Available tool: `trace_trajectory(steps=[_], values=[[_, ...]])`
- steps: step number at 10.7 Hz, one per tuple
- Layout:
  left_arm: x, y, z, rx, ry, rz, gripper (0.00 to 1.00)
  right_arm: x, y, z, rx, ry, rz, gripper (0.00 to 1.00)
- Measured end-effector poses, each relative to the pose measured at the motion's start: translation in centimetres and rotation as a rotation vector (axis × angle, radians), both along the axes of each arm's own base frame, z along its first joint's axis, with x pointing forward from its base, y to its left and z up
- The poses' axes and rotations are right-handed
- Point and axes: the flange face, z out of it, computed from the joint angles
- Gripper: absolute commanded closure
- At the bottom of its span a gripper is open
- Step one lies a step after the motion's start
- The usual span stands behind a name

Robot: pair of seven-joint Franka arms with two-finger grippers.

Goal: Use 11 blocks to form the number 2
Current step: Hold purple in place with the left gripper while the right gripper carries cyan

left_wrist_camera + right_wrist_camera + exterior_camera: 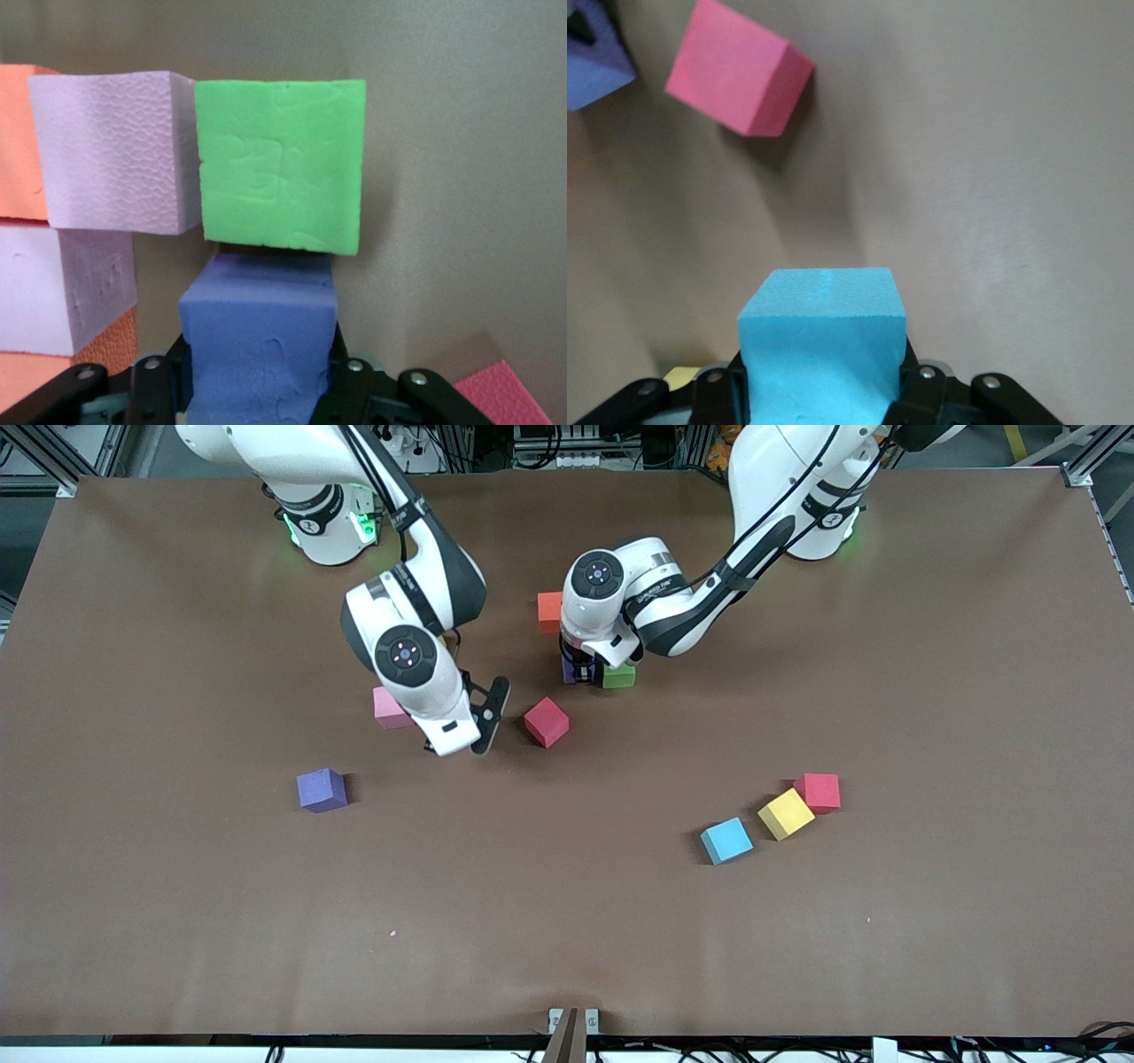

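Observation:
My left gripper point(580, 671) point(259, 376) is shut on a purple block point(259, 341) low at the table, close against a green block point(617, 677) point(280, 165). Beside the green one lie two pale pink blocks point(111, 150) and orange blocks point(549, 611) point(18, 142), abutting as part of the number 2. My right gripper point(483, 726) point(822, 385) is shut on a light blue block point(822, 341) above the table between a pink block point(390, 708) and a red block point(546, 722) point(735, 78). In the front view the hand hides the block it holds.
Loose blocks lie nearer the front camera: a purple one point(322, 789) toward the right arm's end, and a light blue point(726, 840), a yellow point(785, 813) and a red one point(818, 792) together toward the left arm's end.

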Motion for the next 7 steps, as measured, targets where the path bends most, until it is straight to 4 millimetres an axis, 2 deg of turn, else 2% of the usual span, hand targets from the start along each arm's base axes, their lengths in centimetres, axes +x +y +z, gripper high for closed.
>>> trace_trajectory(steps=[4, 7], values=[[-0.1, 0.3, -0.7, 0.013, -0.004, -0.016, 0.93, -4.2, 0.3, -0.6, 0.022, -0.012, 0.087, 0.54], [-0.3, 0.5, -1.0, 0.022, -0.010, -0.030, 0.92, -7.5, 1.9, -1.8, 0.035, -0.031, 0.145, 0.54]])
